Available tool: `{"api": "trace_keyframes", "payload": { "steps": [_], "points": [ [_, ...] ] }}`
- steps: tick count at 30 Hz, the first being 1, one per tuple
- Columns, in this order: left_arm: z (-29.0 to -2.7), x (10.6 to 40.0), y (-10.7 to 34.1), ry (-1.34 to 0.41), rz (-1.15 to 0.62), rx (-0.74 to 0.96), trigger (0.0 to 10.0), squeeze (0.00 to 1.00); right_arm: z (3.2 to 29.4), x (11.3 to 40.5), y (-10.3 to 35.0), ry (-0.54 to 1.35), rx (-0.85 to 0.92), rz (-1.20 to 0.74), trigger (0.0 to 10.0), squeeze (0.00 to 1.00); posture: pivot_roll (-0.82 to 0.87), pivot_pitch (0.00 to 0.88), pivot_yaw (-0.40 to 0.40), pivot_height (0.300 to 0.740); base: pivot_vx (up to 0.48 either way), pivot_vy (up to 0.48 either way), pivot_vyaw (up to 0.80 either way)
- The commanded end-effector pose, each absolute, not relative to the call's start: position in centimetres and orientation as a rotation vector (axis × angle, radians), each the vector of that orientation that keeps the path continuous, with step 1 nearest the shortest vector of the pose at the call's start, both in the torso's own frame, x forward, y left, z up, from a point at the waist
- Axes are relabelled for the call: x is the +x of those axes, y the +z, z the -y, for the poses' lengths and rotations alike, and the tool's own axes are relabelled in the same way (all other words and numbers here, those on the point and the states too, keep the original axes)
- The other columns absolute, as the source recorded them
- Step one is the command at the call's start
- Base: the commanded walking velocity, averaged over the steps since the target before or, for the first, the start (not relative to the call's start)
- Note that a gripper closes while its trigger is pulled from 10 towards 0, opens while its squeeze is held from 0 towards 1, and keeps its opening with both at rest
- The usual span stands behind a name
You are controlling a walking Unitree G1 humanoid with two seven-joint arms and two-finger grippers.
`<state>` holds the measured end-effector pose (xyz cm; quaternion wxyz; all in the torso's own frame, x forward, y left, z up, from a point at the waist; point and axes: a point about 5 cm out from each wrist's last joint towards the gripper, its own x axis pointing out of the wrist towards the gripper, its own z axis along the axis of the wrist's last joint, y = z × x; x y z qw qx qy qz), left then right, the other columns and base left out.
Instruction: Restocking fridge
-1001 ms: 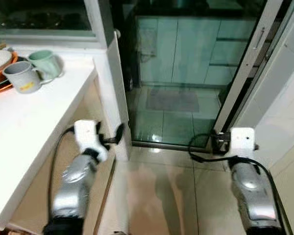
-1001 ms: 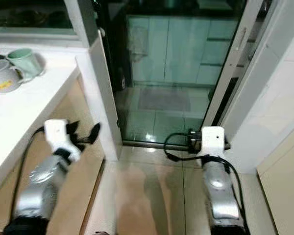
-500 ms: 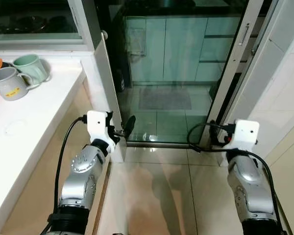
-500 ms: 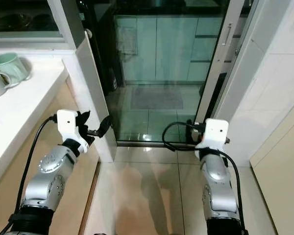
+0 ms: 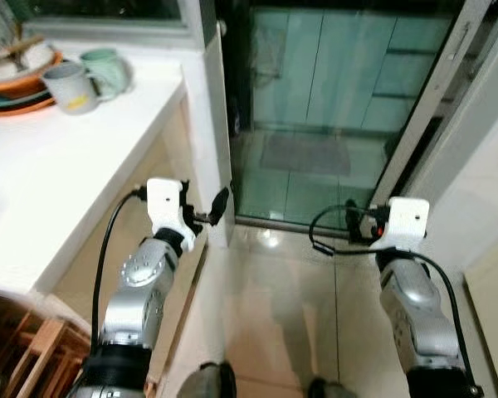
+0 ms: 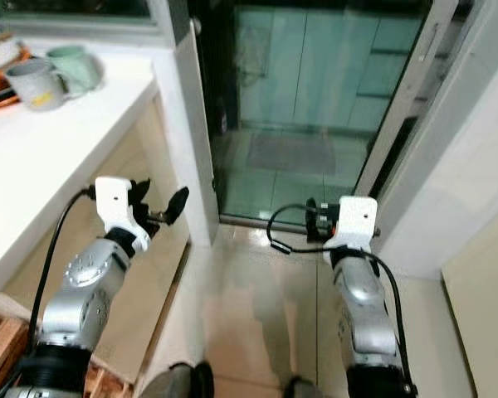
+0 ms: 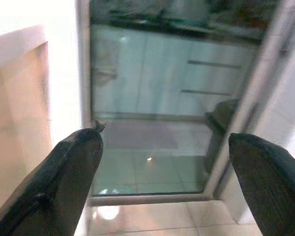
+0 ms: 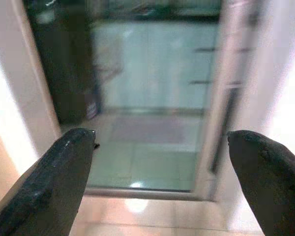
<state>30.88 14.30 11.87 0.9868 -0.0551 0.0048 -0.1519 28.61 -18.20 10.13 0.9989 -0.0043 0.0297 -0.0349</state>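
No fridge identifiable in any view, nor any item to stock. Both grippers carry nothing.

Left gripper (image 7: 167, 172): fingers spread wide apart, nothing between them, held out in front at the end of the white counter (image 5: 58, 157), beside the white door post (image 5: 216, 124). Left wrist view looks along the fingers (image 7: 64, 182) at a glass sliding door (image 5: 332, 91) and a doorway beyond.

Right gripper (image 8: 162, 177): fingers also wide apart and empty, held forward over the beige tiled floor (image 5: 274, 307), near the door's metal threshold (image 5: 282, 225). A black cable (image 5: 328, 240) loops off its white wrist housing.

Through the glass: pale green cabinets (image 5: 349, 58) and a grey mat (image 5: 303, 155) on the floor, all slightly blurred.

On the counter, far left corner: a grey mug (image 5: 70, 85) with a yellow mark, a green mug (image 5: 108, 70) just beside it, both next to an orange dish (image 5: 21, 87) stacked with other dishes, details too blurred to tell.

A wooden rack (image 5: 25, 356) sits below the counter at the lower left. A person's feet (image 5: 207, 383) show at the bottom edge.
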Motion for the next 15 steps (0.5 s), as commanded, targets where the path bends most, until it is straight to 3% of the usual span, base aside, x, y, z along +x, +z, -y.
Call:
{"api": "trace_keyframes", "payload": {
  "steps": [1,15],
  "points": [
    [-14.27,30.85,11.97,-0.300,-0.005,-0.104,10.0,0.00,18.66,28.29,9.31,-0.081,-0.021,-0.107,10.0,0.00,-0.13,0.000,0.079,0.740,-0.379,0.000,0.00],
    [-13.90,30.72,11.91,-0.309,-0.006,-0.110,10.0,0.00,18.84,28.00,9.02,-0.083,-0.026,-0.121,10.0,0.00,-0.13,0.000,0.080,0.740,-0.378,0.000,0.00]
  ]
}}
